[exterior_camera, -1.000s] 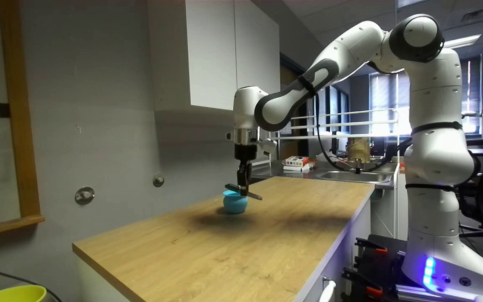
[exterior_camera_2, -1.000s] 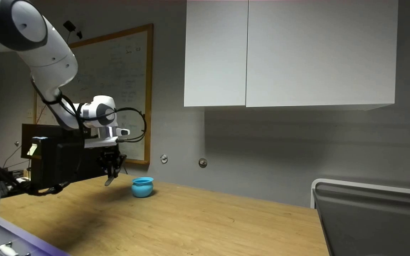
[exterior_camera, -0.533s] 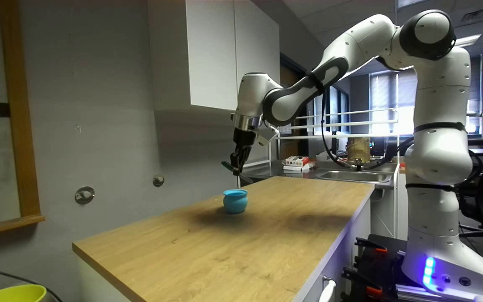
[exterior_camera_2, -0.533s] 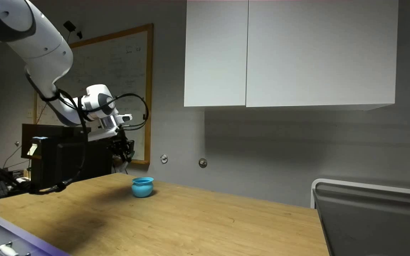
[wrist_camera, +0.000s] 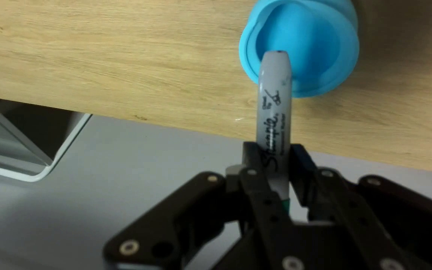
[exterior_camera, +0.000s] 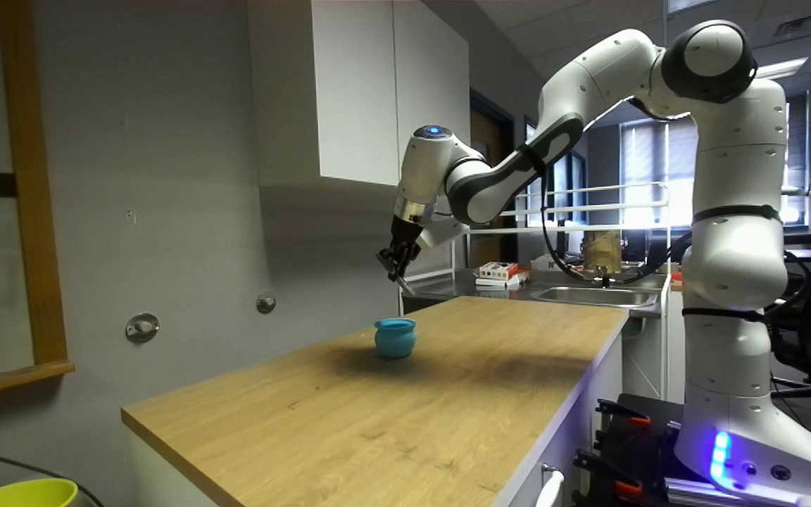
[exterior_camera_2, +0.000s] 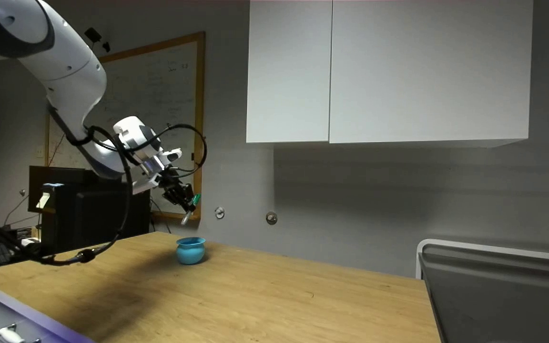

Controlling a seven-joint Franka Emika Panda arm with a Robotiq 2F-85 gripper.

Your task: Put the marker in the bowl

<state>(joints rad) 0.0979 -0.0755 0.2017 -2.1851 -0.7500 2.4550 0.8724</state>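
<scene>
The marker (wrist_camera: 275,108) has a grey body and a green cap. My gripper (wrist_camera: 273,155) is shut on it near the cap end. The marker also shows in both exterior views (exterior_camera: 404,285) (exterior_camera_2: 187,217), tilted with its grey end down. The gripper (exterior_camera: 393,271) (exterior_camera_2: 189,205) is tilted and holds it in the air above the level of the bowl's rim. The blue bowl (exterior_camera: 395,340) (exterior_camera_2: 190,252) stands upright on the table. In the wrist view the marker's grey end overlaps the opening of the bowl (wrist_camera: 323,89). Part of the cap is hidden by the fingers.
The wooden table (exterior_camera: 349,422) has its edge near the wall behind the bowl. White upper cabinets (exterior_camera: 356,91) hang on that wall. A sink (exterior_camera: 592,296) and small boxes (exterior_camera: 498,271) are beyond the table's far end. A dark monitor (exterior_camera_2: 103,214) stands behind the arm.
My gripper has risen from beside the bowl and tilted, carrying the marker with it. The marker has gone from lying nearly flat to pointing steeply down. The bowl has not moved.
</scene>
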